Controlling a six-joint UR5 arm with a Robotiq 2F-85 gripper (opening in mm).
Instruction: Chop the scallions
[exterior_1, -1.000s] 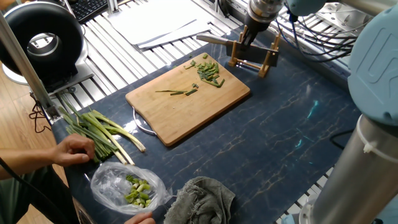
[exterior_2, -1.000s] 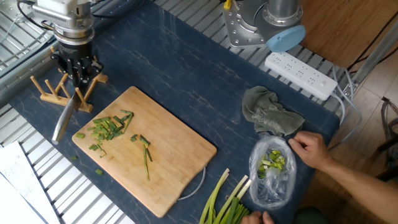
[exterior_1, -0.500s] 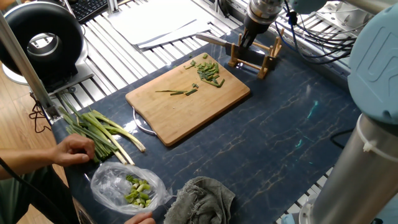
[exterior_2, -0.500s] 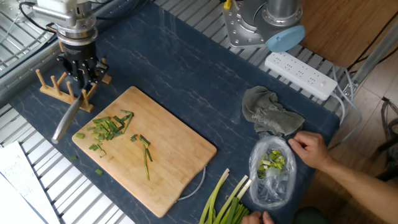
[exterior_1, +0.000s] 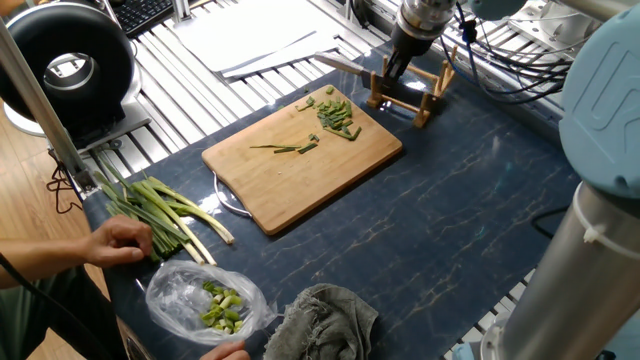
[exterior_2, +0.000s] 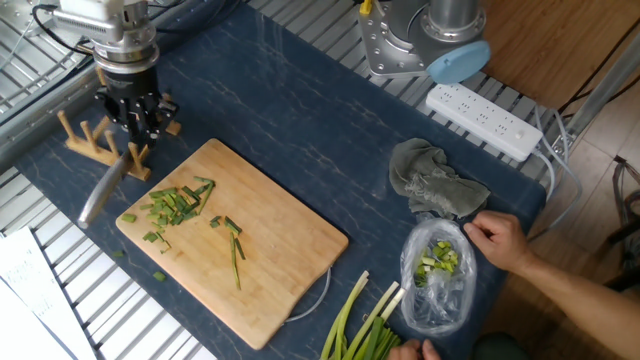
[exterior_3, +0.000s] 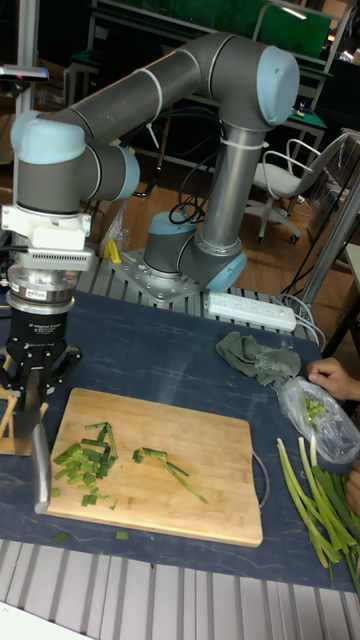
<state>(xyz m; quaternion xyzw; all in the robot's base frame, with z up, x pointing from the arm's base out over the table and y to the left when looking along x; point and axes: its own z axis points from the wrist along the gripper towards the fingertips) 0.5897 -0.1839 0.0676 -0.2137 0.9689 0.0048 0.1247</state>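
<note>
at a knife (exterior_2: 103, 187) blade, pincer (exterior_2: 133, 125) fingertips partly hidden, scallions (exterior_2: 180, 205) chopped on board (exterior_2: 280, 250)

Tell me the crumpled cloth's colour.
Grey-green crumpled cloth; clearest in the other fixed view.

A dark blue marbled counter (exterior_2: 330, 140) sits on a slatted aluminium frame (exterior_1: 190, 95). Wooden floor (exterior_2: 560, 40) shows beyond it — a white power strip (exterior_2: 485, 120) lies at the counter's edge. Behind, an office chair (exterior_3: 285, 175) stands in a dim room.
</note>
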